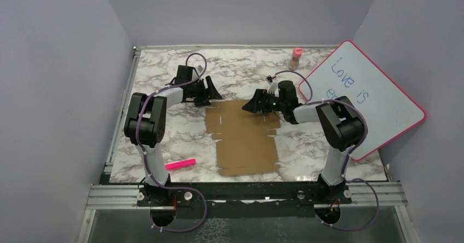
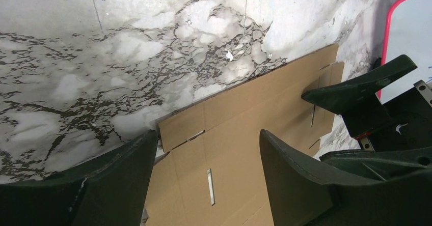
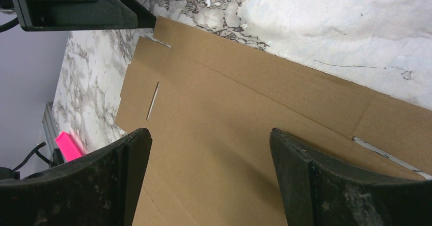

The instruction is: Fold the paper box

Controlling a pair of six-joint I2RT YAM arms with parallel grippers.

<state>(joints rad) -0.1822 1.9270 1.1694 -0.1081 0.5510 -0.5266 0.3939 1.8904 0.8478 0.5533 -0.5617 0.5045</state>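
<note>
Pale lilac walls are closing in a marble-patterned desk (image 1: 164, 139) on three sides; a pink-framed whiteboard (image 1: 377, 106) is leaning tilted along the desk's right edge, with blue handwriting showing on it.

The paper box (image 1: 243, 139) is lying flat and unfolded in the middle of the desk, its brown sheet reaching from the centre down toward the near edge; its creases, slits and notched side tabs are facing up, and no flap is standing raised.

Both arms are reaching in from the near edge and bending toward the box's far end. The left hand (image 1: 210, 96) is sitting at the sheet's far-left corner with its fingers spread wide apart and nothing between them; in the left wrist view that corner is showing in the gap between the fingers. The right hand (image 1: 250, 103) is hovering over the far-right part of the sheet, its fingers (image 3: 132, 154) also standing wide apart and gripping nothing; whether either hand is touching the cardboard, I cannot tell.

A bright pink marker (image 1: 180, 164) is lying on the desk toward the near-left corner, well apart from the box; a small pink-capped bottle (image 1: 296, 58) is standing upright at the far edge, just beside the whiteboard's upper corner.
</note>
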